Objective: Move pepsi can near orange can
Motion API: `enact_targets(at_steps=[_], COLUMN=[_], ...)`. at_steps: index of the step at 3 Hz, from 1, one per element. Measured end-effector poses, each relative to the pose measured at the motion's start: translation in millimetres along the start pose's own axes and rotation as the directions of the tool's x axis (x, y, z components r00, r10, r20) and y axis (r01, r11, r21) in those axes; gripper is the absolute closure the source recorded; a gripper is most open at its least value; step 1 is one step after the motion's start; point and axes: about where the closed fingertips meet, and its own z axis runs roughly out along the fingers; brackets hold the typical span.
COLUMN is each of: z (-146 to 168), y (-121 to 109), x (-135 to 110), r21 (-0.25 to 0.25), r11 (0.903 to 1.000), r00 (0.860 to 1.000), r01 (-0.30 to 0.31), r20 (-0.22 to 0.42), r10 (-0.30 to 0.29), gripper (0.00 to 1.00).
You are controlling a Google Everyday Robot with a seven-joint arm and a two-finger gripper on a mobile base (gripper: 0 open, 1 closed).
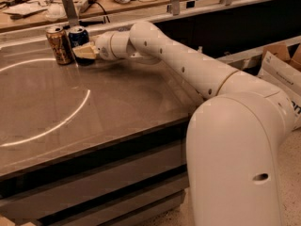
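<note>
1. Start at the far left of the tabletop (122, 112): you will see a white circle line (70, 115) reflected in it, with nothing standing inside the arc.
2. At the back-left corner stands the orange can (59, 45), upright, just outside that line.
3. Immediately to its right is the pepsi can (78, 35), also upright. The 2 cans are just beside each other, close to touching, though you cannot tell whether they actually meet.
4. The gripper (84, 52) sits low against the pepsi can's front and right side, hiding its lower half. The jaws are letting go of the pepsi can.
5. Further right, the arm (188, 62) reaches in across the tabletop's back-right corner from the robot's body.
6. At the far right edge, cardboard boxes (282, 62) sit on the floor, well apart from the work.
7. My judgement on progress: the placement looks essentially done, since the pepsi can is already next to the orange can. What is left is for you to finish letting go and draw the gripper away without nudging either can.
</note>
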Motion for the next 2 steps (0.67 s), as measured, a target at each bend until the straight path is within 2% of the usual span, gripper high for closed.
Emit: enact_targets(at_steps=[2], z=[-3.3], y=[6.4], x=[2.1], r21=[-0.022], r11=[0.9996], r00=[0.999], r01=[0.02], r20=[-0.033], r10=[-0.02], gripper=[0.1])
